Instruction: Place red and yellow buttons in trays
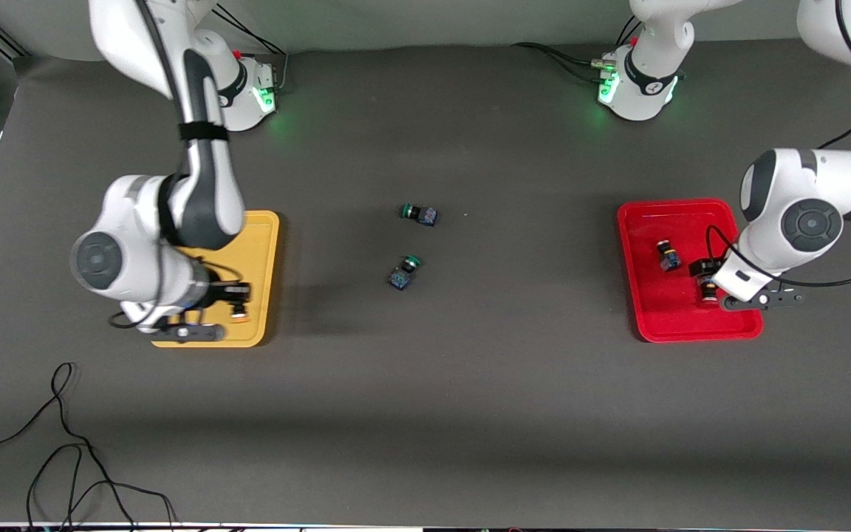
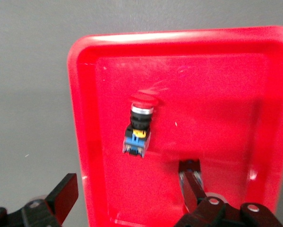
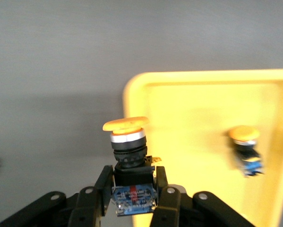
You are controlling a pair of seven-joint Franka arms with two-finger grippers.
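Observation:
My right gripper (image 1: pixel 237 303) is shut on a yellow-capped button (image 3: pixel 126 124) by its dark body and holds it on its side over the yellow tray (image 1: pixel 263 236). The right wrist view shows that tray (image 3: pixel 188 109) with a second yellow button (image 3: pixel 245 142) lying in it. My left gripper (image 1: pixel 706 279) is open and empty above the red tray (image 1: pixel 684 214). A red-capped button (image 1: pixel 668 255) lies in that tray and shows in the left wrist view (image 2: pixel 139 127). A second red-capped button lies by the left fingers.
Two green-capped buttons (image 1: pixel 419 214) (image 1: pixel 403 272) lie on the dark table between the trays. Loose black cables (image 1: pixel 63 458) lie near the front edge at the right arm's end.

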